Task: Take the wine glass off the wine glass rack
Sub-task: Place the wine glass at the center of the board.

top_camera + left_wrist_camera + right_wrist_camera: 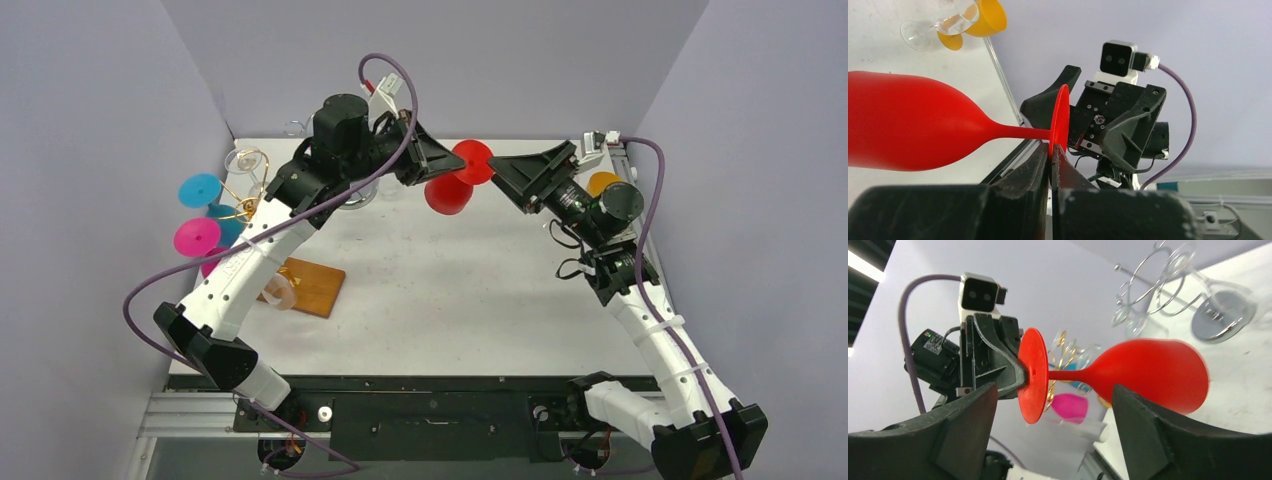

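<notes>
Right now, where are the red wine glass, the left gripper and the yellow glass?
red wine glass (908, 125), left wrist view, on the middle of its bowl.
left gripper (1051, 151), left wrist view, between its fingertips at the glass's foot.
yellow glass (989, 17), left wrist view, on its bowl's outer wall.

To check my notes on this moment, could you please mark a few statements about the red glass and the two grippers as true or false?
1. The left gripper is shut on the foot of the red wine glass. True.
2. The right gripper clamps the stem. False: its jaws stand open.
3. The red wine glass stands upright on its foot. False: it is held in the air, stem roughly level.
4. A blue glass and a pink glass are at the rack. True.
</notes>
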`<state>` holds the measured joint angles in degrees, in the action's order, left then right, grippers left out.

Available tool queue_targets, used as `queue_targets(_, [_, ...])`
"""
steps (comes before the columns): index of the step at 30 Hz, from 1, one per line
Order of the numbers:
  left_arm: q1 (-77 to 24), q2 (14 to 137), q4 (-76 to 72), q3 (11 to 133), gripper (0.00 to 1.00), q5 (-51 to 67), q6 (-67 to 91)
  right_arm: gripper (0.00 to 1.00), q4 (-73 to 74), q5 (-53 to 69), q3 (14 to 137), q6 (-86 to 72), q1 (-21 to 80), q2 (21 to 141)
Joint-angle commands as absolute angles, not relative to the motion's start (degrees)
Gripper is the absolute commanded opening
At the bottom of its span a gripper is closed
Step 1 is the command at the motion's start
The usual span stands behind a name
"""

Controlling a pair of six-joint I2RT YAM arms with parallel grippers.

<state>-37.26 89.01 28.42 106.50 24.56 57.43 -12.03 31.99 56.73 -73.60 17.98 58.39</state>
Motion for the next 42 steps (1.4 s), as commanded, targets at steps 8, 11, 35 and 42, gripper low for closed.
queue_targets(8, [-35.1, 83.4, 12.0, 103.1, 0.0, 15.7, 80.1, 0.94, -25.9, 32.7, 49.4, -68.4, 9.2, 53.4])
queue_targets(11, [-35.1, 83.2, 10.4, 103.8, 0.0, 12.9, 83.2, 0.95, -29.1, 34.8, 48.4, -67.6, 8.9, 54.5])
queue_targets(35, [-39.3, 83.6, -7.8, 99.1, 0.0, 13.4, 99.4, 0.72, -77.1, 36.5, 47.9, -89.4, 13.6, 71.3])
queue_targets(42, [-38.6, 82.2, -9.0, 96.9, 0.0, 13.6, 101.0, 0.49, -85.4, 34.8, 47.8, -93.7, 14.1, 73.1])
